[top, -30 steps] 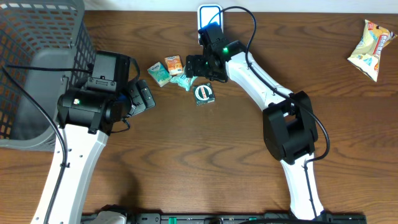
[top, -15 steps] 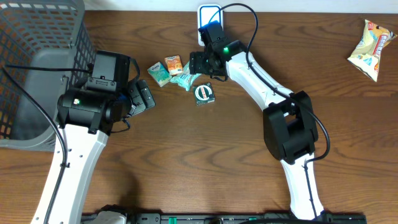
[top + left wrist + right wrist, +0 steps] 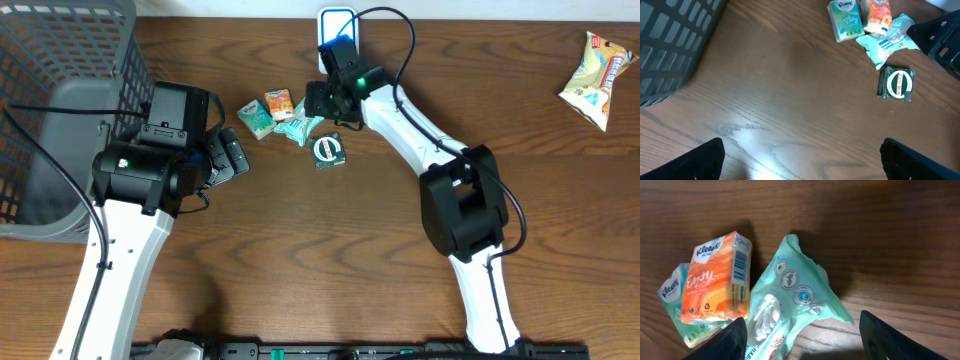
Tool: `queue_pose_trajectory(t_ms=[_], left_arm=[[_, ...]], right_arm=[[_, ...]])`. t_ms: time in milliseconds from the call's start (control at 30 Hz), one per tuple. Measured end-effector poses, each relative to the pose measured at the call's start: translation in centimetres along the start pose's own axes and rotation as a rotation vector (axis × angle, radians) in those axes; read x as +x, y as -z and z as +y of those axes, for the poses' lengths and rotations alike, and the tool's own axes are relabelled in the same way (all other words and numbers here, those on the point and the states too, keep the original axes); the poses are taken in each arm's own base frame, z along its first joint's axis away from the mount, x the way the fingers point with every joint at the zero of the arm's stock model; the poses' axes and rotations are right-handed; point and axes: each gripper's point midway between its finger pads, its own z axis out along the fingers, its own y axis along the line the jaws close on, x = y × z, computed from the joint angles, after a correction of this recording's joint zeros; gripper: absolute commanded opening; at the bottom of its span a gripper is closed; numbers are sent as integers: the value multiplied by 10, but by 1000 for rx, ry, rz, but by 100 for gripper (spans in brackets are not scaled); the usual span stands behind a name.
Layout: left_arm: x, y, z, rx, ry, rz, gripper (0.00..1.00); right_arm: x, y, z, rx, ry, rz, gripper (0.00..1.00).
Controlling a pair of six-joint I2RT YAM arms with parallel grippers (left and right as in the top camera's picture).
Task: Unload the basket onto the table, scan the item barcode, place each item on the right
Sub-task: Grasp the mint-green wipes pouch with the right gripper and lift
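Mint-green packet [image 3: 795,305] flat on wood table [image 3: 300,260]. Right gripper [image 3: 802,326] straddles it, jaws apart, not clamped. Orange tissue pack [image 3: 715,277] touches packet. Left gripper [image 3: 800,155] well apart from packet, spread wide, empty.

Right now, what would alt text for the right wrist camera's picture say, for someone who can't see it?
A crinkled mint-green plastic pouch lies on the brown wooden table between the right arm's two dark fingers, which stand apart at the bottom edge. Left of it lie an orange tissue pack and, partly hidden by it, a pale green tissue pack.
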Motion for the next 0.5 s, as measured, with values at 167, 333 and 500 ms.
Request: queue_pose_trajectory(t_ms=[167,333,500], left_arm=[[0,0,0,0,0,0,98],[0,0,0,0,0,0,97],[0,0,0,0,0,0,98]], right_arm=[[5,-2,9,-7,7,3,63],[15,-6,13,-2,3,12,62],[17,-10,10,16,-11,1,63]])
